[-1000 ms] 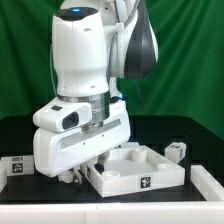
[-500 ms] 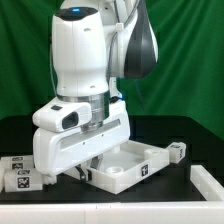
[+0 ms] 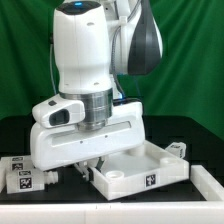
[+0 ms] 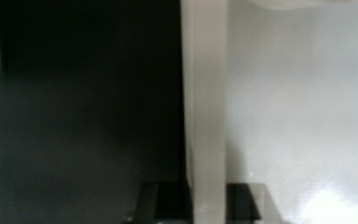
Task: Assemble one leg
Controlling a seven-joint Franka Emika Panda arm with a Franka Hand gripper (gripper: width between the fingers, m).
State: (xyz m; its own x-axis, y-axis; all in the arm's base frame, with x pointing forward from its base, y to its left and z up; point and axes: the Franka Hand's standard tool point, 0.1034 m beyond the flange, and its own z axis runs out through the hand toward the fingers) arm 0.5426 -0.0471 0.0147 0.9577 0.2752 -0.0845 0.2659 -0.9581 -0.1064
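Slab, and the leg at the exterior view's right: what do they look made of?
Slab: seemingly rigid white plastic, matte, given its even color and crisp molded walls. Leg: likely the same white plastic, with a black-and-white printed tag on its face.

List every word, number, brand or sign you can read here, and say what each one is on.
No readable words, numbers or brand names in either view.
Black-and-white square tag, no text: on the front wall of the white slab.
Same kind of tag: on the leg at the exterior view's right.
Same kind of tags: on the white parts at the exterior view's left.
All the tag patterns are too small to decode.
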